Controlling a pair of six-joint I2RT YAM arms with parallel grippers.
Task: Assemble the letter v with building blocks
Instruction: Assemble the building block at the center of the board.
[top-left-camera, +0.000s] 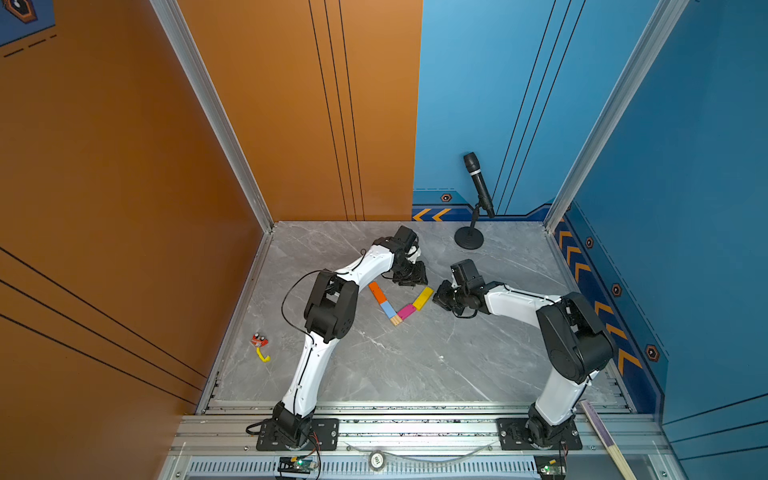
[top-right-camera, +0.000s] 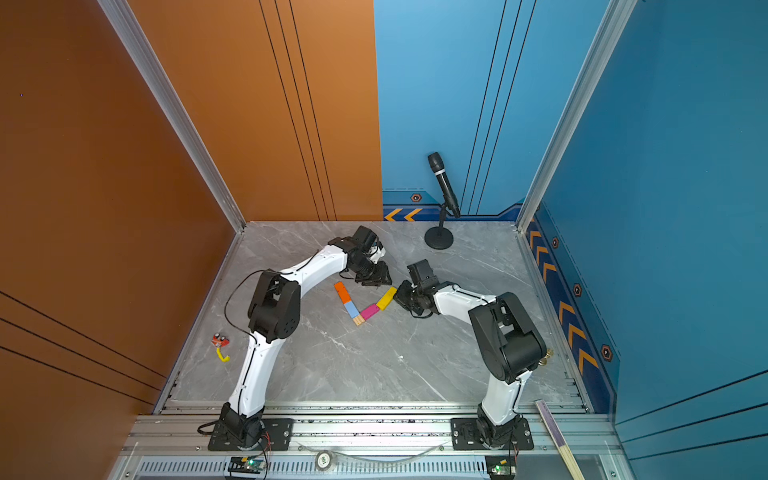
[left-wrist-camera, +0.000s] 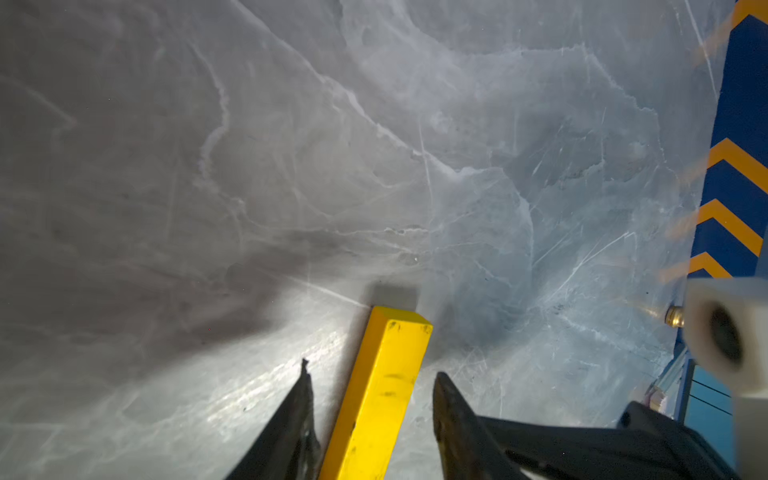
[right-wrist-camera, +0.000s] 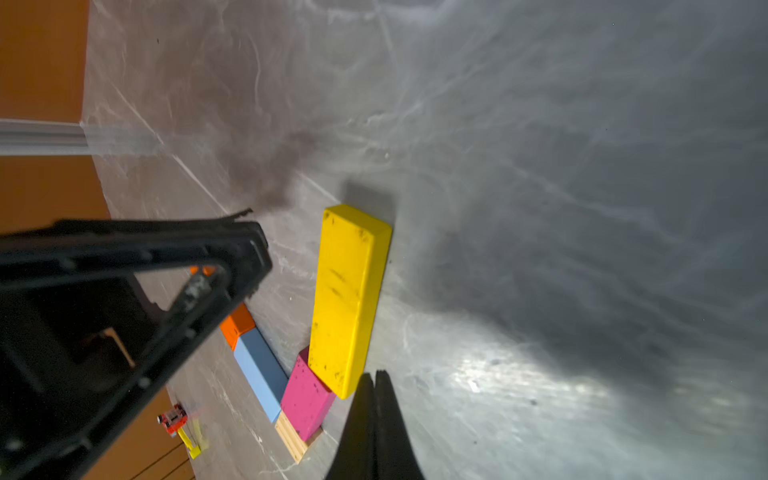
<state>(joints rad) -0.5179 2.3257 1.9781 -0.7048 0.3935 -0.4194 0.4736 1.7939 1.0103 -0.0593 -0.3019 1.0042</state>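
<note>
Sitting at the near end, the wood block (top-left-camera: 396, 320) is forming the point of the letter v (top-right-camera: 368, 312). The blue block (top-left-camera: 387, 308) and orange block (top-left-camera: 377, 291) are running away from it on one side, and the pink block (top-left-camera: 406, 311) on the other. The yellow block (top-left-camera: 423, 298) is lying beyond the pink one, its long axis pointing away and toward the robot's right. It is seemingly angling a little off the pink block's line.

The right gripper (right-wrist-camera: 375, 374) is pressing its fingers together, tip just beside the yellow block's near outer corner; whether it is touching I cannot tell. Farther off, the left gripper (left-wrist-camera: 372, 372) is holding its fingers apart, straddling the yellow block with a gap on each side. Both are sitting close, so any squaring nudge is probably turning on that small angle.
</note>
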